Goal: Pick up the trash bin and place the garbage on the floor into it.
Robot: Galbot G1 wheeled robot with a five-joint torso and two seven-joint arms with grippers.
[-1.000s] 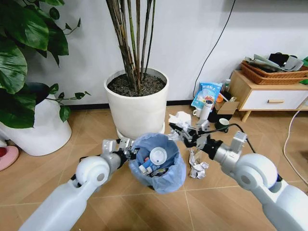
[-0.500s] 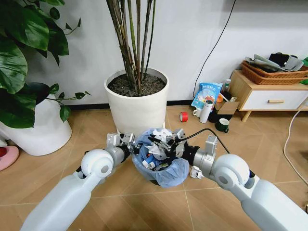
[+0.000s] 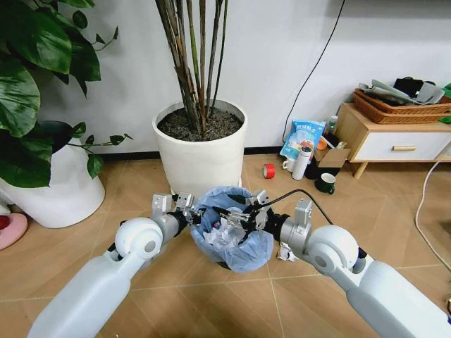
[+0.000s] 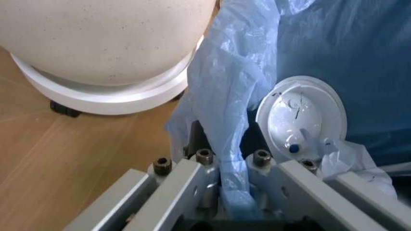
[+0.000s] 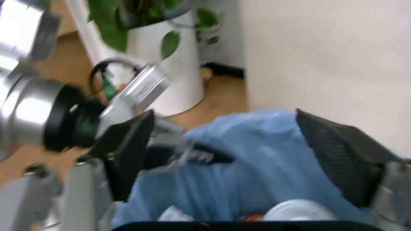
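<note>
The trash bin (image 3: 243,246), a small dark bin lined with a crinkly light-blue bag, hangs low before me, just above the floor. My left gripper (image 3: 182,208) is shut on its rim, pinching a fold of the bag (image 4: 231,144). Over the bin's mouth my right gripper (image 3: 238,215) stands open, its black pads (image 5: 132,154) spread wide with nothing between them. Inside the bin lie a crumpled white paper wad (image 3: 225,233) and a white round lid (image 4: 301,118). Another white paper wad (image 3: 285,251) lies on the floor, partly hidden behind my right arm.
A large white planter (image 3: 201,155) stands just behind the bin, and a second white pot (image 3: 60,193) at the left. To the right are a red tape roll (image 3: 268,170), a blue snack bag (image 3: 303,139), a dark mug (image 3: 325,183) and a low wooden cabinet (image 3: 391,141).
My right gripper swung left from beside the bin to over its mouth with a white paper wad, then opened. The wad now lies inside the bin.
</note>
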